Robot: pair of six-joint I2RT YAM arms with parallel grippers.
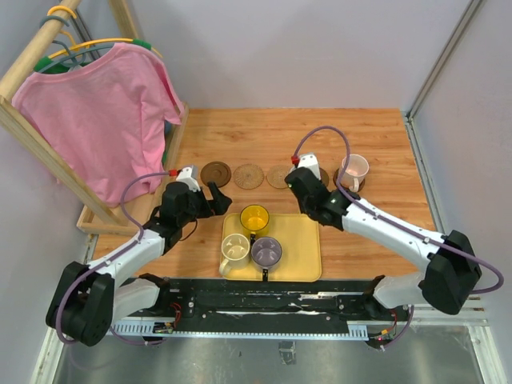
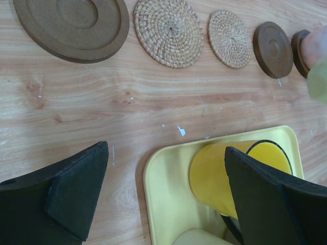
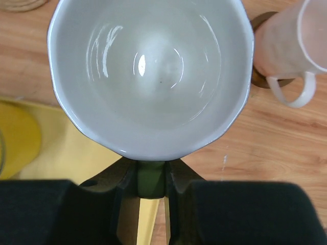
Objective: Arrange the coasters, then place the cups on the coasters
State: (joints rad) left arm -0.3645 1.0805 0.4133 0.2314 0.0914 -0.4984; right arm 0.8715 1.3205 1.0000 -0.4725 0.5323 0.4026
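Observation:
Five coasters lie in a row: a dark brown coaster, two tan woven coasters, and two dark ones. The last coaster carries the pale pink cup. My right gripper is shut on the handle of the white cup, held beside the pink cup. My left gripper stands open over the yellow tray's far left corner, its right finger next to the yellow cup.
The cream cup and the purple-grey cup stand on the tray's near half. A wooden rack with a pink shirt fills the left side, its base close to my left arm. Walls close in the back and right.

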